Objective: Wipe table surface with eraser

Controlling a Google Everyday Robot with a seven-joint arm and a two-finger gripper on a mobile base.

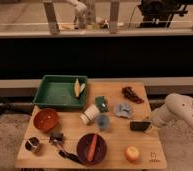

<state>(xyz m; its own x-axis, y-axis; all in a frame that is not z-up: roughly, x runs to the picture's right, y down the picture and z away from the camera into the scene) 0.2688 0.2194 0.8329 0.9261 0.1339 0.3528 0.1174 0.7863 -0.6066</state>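
Tabletop lot, recorded from one camera view.

1. Table surface (115, 136): light-brown wood, rectangular, with a small dark logo mark (153, 157) near the front right corner.
2. Eraser (139, 126): small black block that lay flat on the right side of the table, in front of a crumpled blue-grey item (123, 110) and behind the orange fruit (132, 153).
3. Gripper (149, 123): it sat at the end of a white arm (182, 111) that reached in from the right, low over the table at the eraser's right end. It was shut, but whether it was pinching the block could not be told.
4. Green tray (50, 92): it stood at the back left corner and held a pale yellow item (79, 86) against its right wall.
5. Dark green-teal sponge (101, 103): it lay near the table's middle, just right of the tray.
6. White cup (89, 114): it lay on its side, with a small blue round object (103, 121) beside it.
7. Dark red item (131, 94): it lay at the back right.
8. Orange-red bowl (45, 119): it stood on the left side, in front of the tray.
9. Purple bowl (83, 146): it stood at the front centre with an orange carrot-like stick (92, 146) lying in it.
10. Black clip (56, 136) with a cable: it lay left of the purple bowl, and a small round dark object (33, 144) lay farther left.
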